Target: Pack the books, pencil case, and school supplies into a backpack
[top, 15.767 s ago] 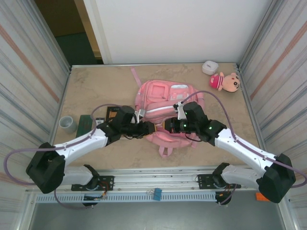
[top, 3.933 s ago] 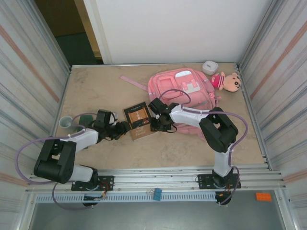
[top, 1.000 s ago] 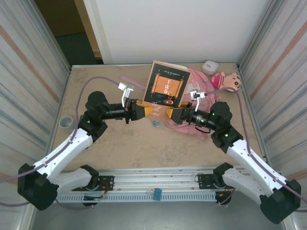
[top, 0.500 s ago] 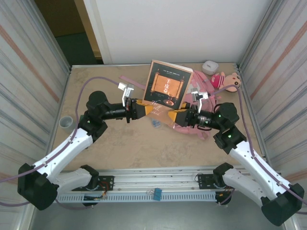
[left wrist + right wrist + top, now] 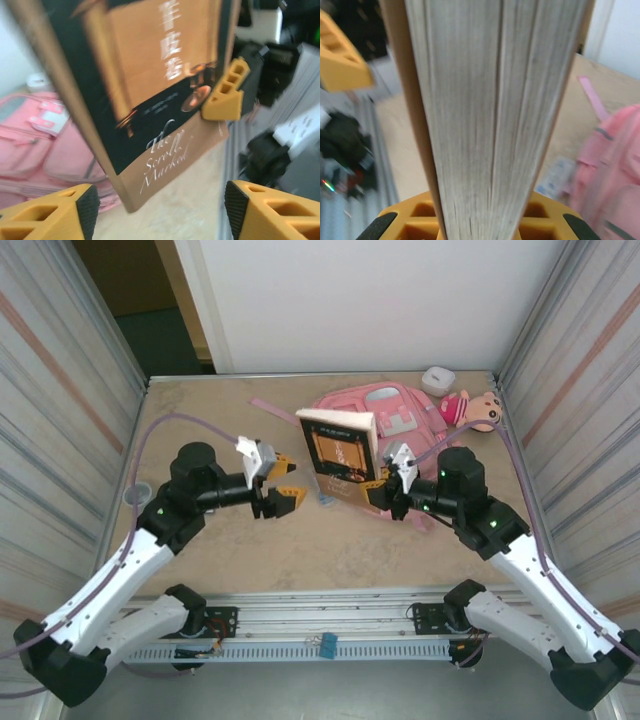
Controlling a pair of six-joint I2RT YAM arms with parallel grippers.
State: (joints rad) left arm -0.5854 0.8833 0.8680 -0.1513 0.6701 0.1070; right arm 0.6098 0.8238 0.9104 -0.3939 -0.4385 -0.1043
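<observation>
From above, I see the book standing on end over the table. Its long axis is close to vertical and its dark cover faces the arm bases, just in front of the backpack. The backpack lies flat with its pockets up. The book is outside it, and I cannot tell whether any zip is undone. The right gripper pinches the book's lower right corner. The left gripper sits just left of the book, jaws spread and clear of it. A plush doll lies beside the backpack.

On the left wrist, my spread fingers frame the leaning cover. Here I can read "The Scroll Marked", too small to make out from overhead. One of the right gripper's fingers presses the cover at its right edge.

On the right wrist, the page edges rise straight from between the clamped fingers.
</observation>
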